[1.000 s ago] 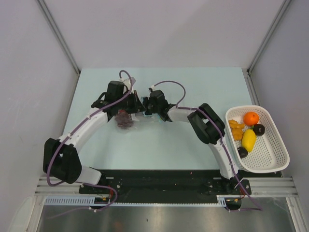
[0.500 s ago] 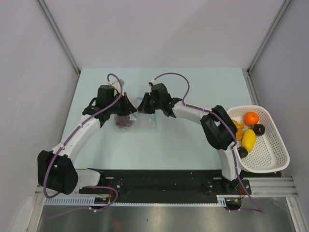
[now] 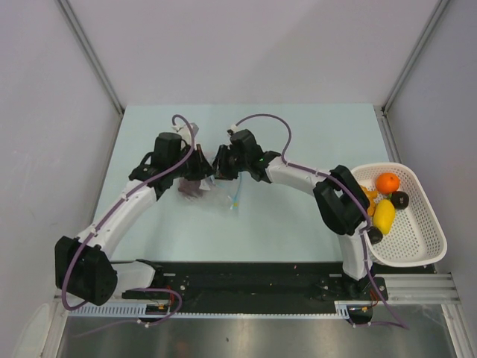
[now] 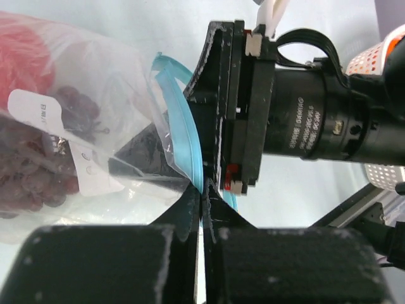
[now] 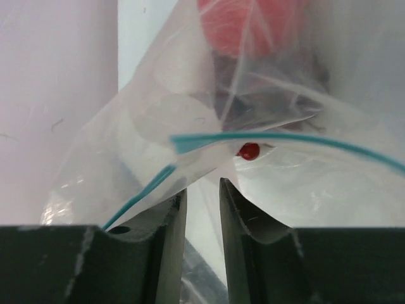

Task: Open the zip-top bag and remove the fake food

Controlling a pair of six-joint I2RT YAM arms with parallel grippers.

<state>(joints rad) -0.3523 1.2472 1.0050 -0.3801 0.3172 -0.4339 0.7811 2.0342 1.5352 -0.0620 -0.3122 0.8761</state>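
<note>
The zip-top bag [image 3: 218, 192] lies mid-table between my two grippers, its teal zip strip [image 3: 235, 197] parted and curling. My left gripper [image 3: 200, 170] is shut on the teal strip [image 4: 183, 136], pinching one lip at its tips [image 4: 202, 196]. Inside the bag are a red ball [image 4: 22, 54] and dark purple pieces [image 4: 31, 171]. My right gripper [image 3: 218, 167] faces the left one at the bag's mouth. Its jaws [image 5: 202, 187] stand a narrow gap apart, with the clear film and the teal strip [image 5: 285, 138] just beyond the tips. The red ball [image 5: 253, 25] shows through the film.
A white perforated basket [image 3: 426, 250] stands at the right table edge, holding an orange ball [image 3: 387, 183], a yellow oblong [image 3: 384, 215], orange pieces [image 3: 365, 200] and dark pieces [image 3: 400, 199]. The right arm's elbow [image 3: 337, 198] is beside it. Grey walls enclose the table.
The grippers first drew apart and stretched the bag mouth, then came closer together. The bag has slackened, and its teal strip now loops out toward the lower right.
</note>
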